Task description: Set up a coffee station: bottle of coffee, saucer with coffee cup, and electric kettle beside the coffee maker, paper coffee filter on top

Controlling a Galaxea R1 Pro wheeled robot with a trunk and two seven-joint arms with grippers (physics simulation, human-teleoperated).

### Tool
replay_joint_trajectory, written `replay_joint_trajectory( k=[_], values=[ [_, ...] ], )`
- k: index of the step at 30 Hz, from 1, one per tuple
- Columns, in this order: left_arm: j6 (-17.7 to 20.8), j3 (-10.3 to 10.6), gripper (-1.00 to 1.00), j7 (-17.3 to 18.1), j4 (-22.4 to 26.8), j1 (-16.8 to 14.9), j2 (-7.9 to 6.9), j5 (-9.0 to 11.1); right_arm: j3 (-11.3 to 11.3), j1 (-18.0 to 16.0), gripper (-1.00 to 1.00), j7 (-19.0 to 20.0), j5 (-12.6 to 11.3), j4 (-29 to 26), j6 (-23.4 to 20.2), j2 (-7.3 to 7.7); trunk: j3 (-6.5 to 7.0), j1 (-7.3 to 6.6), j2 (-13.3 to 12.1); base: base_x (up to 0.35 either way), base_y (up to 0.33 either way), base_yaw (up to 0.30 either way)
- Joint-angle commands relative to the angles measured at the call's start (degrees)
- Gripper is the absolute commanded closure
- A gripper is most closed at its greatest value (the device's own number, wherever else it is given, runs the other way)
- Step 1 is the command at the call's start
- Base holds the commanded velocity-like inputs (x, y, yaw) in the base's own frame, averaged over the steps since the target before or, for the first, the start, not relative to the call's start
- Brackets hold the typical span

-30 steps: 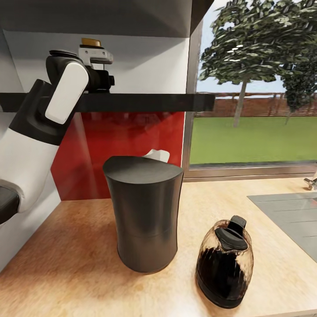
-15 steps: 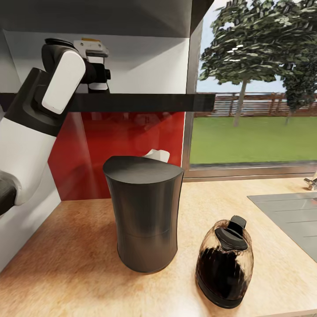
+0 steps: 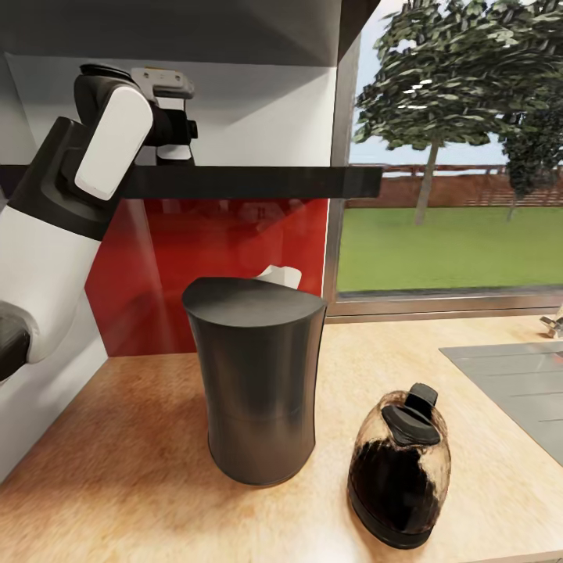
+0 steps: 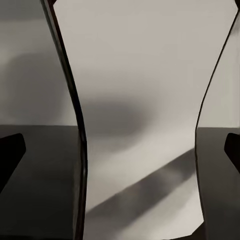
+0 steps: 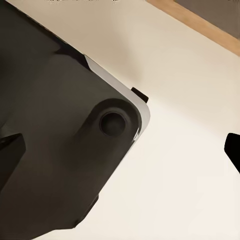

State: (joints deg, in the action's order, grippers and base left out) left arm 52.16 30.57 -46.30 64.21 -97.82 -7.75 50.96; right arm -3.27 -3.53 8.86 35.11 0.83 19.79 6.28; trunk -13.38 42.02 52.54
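In the head view, one coffee maker [image 3: 256, 379], a tall matte dark-grey waisted cylinder with a flat top, is standing on the light wood-grain table [image 3: 141, 438]. One electric kettle [image 3: 399, 465], rounded clear glass with a black lid and base and a dark lower half, is sitting just beside it, nearer the window. One small white object [image 3: 280, 274] is peeking out behind the coffee maker's top; I cannot tell what it is. The left arm [image 3: 78, 203] is reaching up over the single dark shelf [image 3: 250, 181], and its left end effector [image 3: 173, 137] is sitting above that shelf by the white wall; its finger opening cannot be told.

In the left wrist view, two dark curved edges are framing a pale surface.

In the right wrist view, a dark rounded panel with one round recess is lying over a pale surface; the right end effector's state cannot be told.
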Motion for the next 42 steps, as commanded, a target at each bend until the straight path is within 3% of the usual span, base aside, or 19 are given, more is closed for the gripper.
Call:
replay_joint_trajectory(
  k=[1,42],
  values=[
    [0.05,0.2,-1.0,-0.57,0.07,-0.09,-0.07,0.55,-0.34,-0.07,-1.0,0.26,0.05,0.1,0.21,0.03,-0.08,0.01,0.06,0.075,0.0,0.0],
    [0.04,0.2,-1.0,-0.57,-0.14,-0.09,-0.25,0.55,-0.33,-0.07,-1.0,0.27,0.05,0.1,0.21,0.04,-0.08,0.01,0.06,0.019,0.0,0.0]
  ],
)
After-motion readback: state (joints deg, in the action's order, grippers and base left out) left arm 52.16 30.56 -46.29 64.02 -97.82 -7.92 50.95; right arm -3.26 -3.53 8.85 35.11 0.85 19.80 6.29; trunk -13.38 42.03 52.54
